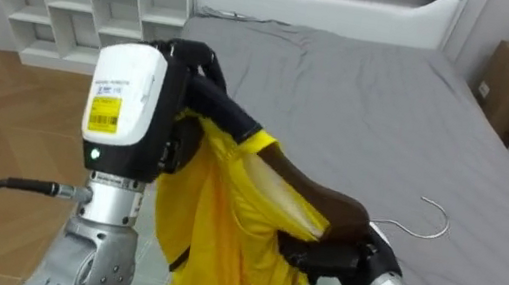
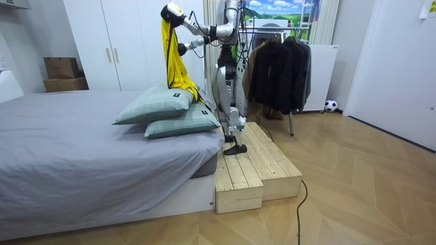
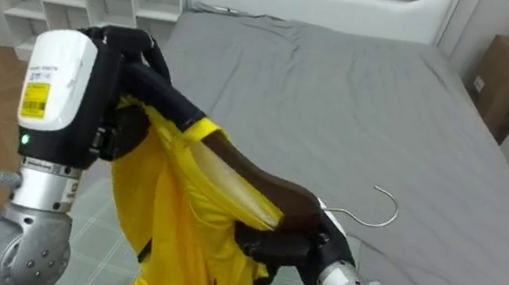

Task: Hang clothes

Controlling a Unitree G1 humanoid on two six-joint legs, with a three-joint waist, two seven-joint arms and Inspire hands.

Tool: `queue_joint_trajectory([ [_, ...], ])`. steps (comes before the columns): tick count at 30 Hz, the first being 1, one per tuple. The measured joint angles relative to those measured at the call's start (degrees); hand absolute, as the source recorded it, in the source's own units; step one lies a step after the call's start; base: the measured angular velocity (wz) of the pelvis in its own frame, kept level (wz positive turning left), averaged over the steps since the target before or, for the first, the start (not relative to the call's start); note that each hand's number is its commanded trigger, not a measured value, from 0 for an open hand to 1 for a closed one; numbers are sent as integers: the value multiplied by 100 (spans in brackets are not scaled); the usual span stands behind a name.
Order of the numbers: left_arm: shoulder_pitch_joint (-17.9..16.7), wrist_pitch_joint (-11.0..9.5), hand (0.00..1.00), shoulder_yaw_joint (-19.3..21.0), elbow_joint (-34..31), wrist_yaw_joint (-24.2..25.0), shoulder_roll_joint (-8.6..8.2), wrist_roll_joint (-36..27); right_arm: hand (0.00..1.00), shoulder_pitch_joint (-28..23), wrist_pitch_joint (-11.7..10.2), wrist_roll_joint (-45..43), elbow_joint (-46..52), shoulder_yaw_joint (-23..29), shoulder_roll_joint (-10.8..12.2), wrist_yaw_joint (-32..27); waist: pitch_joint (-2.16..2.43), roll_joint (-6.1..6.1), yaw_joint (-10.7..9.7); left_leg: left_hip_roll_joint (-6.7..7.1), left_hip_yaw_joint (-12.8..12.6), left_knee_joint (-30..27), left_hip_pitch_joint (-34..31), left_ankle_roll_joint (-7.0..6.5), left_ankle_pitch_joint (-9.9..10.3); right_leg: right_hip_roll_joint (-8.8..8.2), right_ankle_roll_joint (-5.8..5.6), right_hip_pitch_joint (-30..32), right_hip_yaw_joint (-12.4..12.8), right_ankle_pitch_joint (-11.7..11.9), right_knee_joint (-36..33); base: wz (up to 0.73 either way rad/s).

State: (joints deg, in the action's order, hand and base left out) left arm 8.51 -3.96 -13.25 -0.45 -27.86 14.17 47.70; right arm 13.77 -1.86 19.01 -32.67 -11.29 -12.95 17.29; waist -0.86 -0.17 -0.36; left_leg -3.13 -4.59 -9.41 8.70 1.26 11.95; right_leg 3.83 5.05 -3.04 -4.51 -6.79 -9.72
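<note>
Yellow garment (image 1: 220,239): held up in front of the robot's chest, above the near end of the bed (image 1: 372,99). It drapes down from the raised left hand and its lower end reaches the pillows (image 2: 163,109).

Hanger (image 1: 317,197): dark wood with a wire hook (image 1: 429,224). One arm is tucked under the cloth at the neck. The hook is bare and points to the robot's right.

Left hand (image 1: 186,62): high, with its fingers curled onto the upper edge of the garment, pinching the cloth beside the covered end of the hanger.

Right hand (image 1: 334,256): lower, with its fingers wrapped round the middle of the hanger, just beside the hook. The garment lies between the two hands.

Position: the robot stands on a wooden step (image 2: 252,170) at the bedside. A rail with dark clothes (image 2: 279,68) is behind it.

Step in hand (judged): seating the hanger inside the garment.
- Keep the left hand's pinch high so the neck opening stays taut.
- Slide the hanger along until its covered arm sits in the shoulder.
- Draw the cloth over the other arm.
- Keep the hook outside the neck throughout.
- Risk: the loose cloth may slip off the sloping arm if the hanger tilts.
</note>
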Motion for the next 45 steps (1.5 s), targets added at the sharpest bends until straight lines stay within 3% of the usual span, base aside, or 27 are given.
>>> queue_joint_trajectory([
  [3,-13,7,100,10,114,134,35,-6,100,-41,0,-440,23,73,-49,-14,13,-10,-52,-1,1,-1,-5,-1,0,9,0,18,54,0,-4,-6],
  [9,-13,-93,100,15,184,155,49,-89,100,-36,-101,-1079,25,217,-65,-172,116,-161,-114,-7,-14,1,46,0,0,25,3,3,137,2,-10,-8],
  [16,-18,-97,100,32,229,256,58,-85,100,-37,-118,-1700,293,508,-73,-292,102,-239,-118,-3,-80,11,99,0,0,25,1,4,159,3,-26,-1],
  [22,-89,-109,100,41,233,240,68,-104,100,-34,-51,-2246,893,593,-343,-384,79,-252,-129,-3,-89,17,62,0,0,25,0,15,160,2,-38,0],
  [23,-147,-100,85,52,233,249,66,-97,100,-34,-50,-2432,962,626,-355,-396,78,-256,-133,-4,-89,17,64,0,0,26,0,17,162,2,-40,0],
  [24,-177,-97,29,57,232,259,64,-91,100,-34,-50,-2528,988,645,-358,-396,76,-258,-138,-4,-90,17,63,0,0,26,0,19,161,2,-41,0],
  [25,-235,-87,0,70,232,329,64,-87,100,-37,-47,-2683,1045,657,-382,-394,75,-259,-141,-5,-91,17,60,0,0,27,0,21,158,2,-39,0],
  [31,-313,-68,0,200,232,595,61,-80,100,-40,-48,-3093,1156,666,-418,-331,76,-267,-135,-5,-93,17,56,0,0,27,0,13,154,2,-19,0],
  [45,-358,-144,0,329,235,628,4,-107,100,-39,-53,-3778,1230,808,-418,-336,71,-284,-99,-8,-164,65,100,0,0,42,0,11,246,3,-23,-2],
])
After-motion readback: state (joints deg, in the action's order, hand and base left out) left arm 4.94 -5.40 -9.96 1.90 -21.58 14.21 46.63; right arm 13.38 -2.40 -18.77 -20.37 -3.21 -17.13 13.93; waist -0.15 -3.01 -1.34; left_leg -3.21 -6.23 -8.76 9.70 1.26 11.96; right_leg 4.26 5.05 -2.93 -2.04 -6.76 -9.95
